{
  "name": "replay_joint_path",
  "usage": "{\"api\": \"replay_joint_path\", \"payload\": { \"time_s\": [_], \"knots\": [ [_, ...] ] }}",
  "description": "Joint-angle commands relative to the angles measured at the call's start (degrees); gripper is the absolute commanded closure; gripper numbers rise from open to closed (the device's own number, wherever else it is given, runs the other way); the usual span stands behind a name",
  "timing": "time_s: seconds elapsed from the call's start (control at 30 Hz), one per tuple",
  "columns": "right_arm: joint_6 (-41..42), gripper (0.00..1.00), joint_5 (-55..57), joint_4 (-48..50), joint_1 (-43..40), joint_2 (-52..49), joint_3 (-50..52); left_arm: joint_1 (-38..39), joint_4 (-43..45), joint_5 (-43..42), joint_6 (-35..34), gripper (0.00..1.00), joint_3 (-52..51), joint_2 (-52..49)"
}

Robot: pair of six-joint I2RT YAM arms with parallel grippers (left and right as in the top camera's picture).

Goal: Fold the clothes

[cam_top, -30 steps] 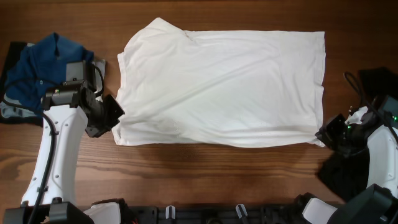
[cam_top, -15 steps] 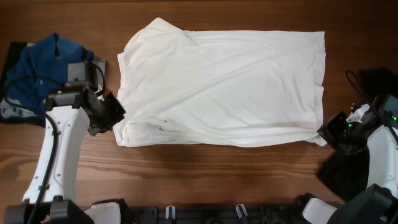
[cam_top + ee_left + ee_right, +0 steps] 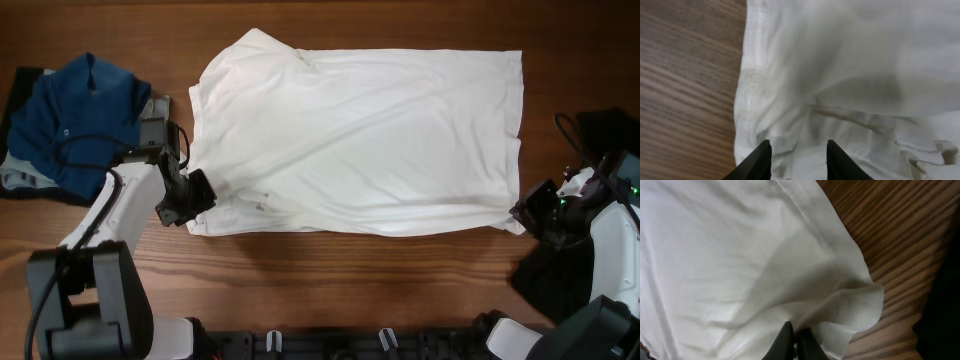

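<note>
The clothes here are chiefly a white shirt, lying folded into a wide rectangle across the table's middle. A small dark label shows near its front left corner. My left gripper hovers over that corner. In the left wrist view its fingers stand apart above rumpled white cloth, holding nothing. My right gripper is at the front right corner. In the right wrist view it is shut on a pinch of the shirt beside the hem.
A blue garment is heaped at the table's left edge, just behind my left arm. Dark cloth lies under my right arm at the right edge. Bare wood runs along the front of the shirt.
My left gripper has opened and let go of the shirt's front left corner, which now lies flat with its label showing. The left arm has shifted slightly right. The right arm is still.
</note>
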State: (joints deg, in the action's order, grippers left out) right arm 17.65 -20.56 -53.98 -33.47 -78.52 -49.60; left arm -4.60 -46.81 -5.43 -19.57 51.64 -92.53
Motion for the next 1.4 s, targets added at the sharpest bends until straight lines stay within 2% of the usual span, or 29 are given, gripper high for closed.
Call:
{"api": "replay_joint_path", "payload": {
  "time_s": [0.0,0.17,0.3,0.47,0.5,0.57,0.6,0.67,0.73,0.8,0.93,1.2,1.37],
  "knots": [
    [-0.81,0.96,-0.31,-0.07,-0.13,0.15,0.52,0.26,0.17,-3.13,4.66,0.64,-0.09,-3.13],
    [-0.87,0.96,-0.31,-0.02,-0.13,0.15,0.52,0.26,0.24,-6.93,5.9,0.78,-0.04,-4.55],
    [-0.94,0.96,-0.28,-0.02,-0.13,0.15,0.52,0.26,0.11,-6.93,5.9,0.82,0.13,-4.11],
    [-0.96,0.96,-0.31,-0.04,-0.13,0.15,0.52,0.26,0.13,-6.69,5.9,0.92,0.13,-3.48],
    [-0.96,0.96,-0.31,-0.04,-0.13,0.15,0.5,0.24,0.11,-6.34,5.92,0.91,0.2,-3.43],
    [-0.96,0.96,-0.31,-0.04,-0.13,0.15,0.52,0.24,-0.42,-4.31,5.9,0.69,0.52,-3.37],
    [-0.96,0.96,-0.31,-0.04,-0.13,0.15,0.52,0.24,-0.74,-3.04,5.9,0.65,0.57,-3.37],
    [-1.01,0.96,-0.31,-0.07,-0.13,0.15,0.52,0.24,-1.27,-1.29,5.9,0.62,0.57,-3.37],
    [-1.01,0.96,-0.31,-0.04,-0.13,0.15,0.52,0.24,-1.29,-1.14,5.9,0.62,0.57,-3.37],
    [-0.98,0.96,-0.31,-0.04,-0.13,0.15,0.52,0.26,-0.85,-2.78,5.9,0.7,0.96,-3.37],
    [-0.98,0.96,-0.31,-0.07,-0.13,0.15,0.52,0.26,0.13,-4.83,5.9,0.74,0.98,-3.37],
    [-0.98,0.95,-0.31,-0.04,-0.13,0.15,0.52,0.26,1.03,-5.25,5.9,0.75,1.42,-3.37],
    [-0.98,0.96,-0.31,-0.04,-0.13,0.15,0.52,0.26,1.73,-7.98,5.9,0.82,1.42,-3.37]
  ]
}}
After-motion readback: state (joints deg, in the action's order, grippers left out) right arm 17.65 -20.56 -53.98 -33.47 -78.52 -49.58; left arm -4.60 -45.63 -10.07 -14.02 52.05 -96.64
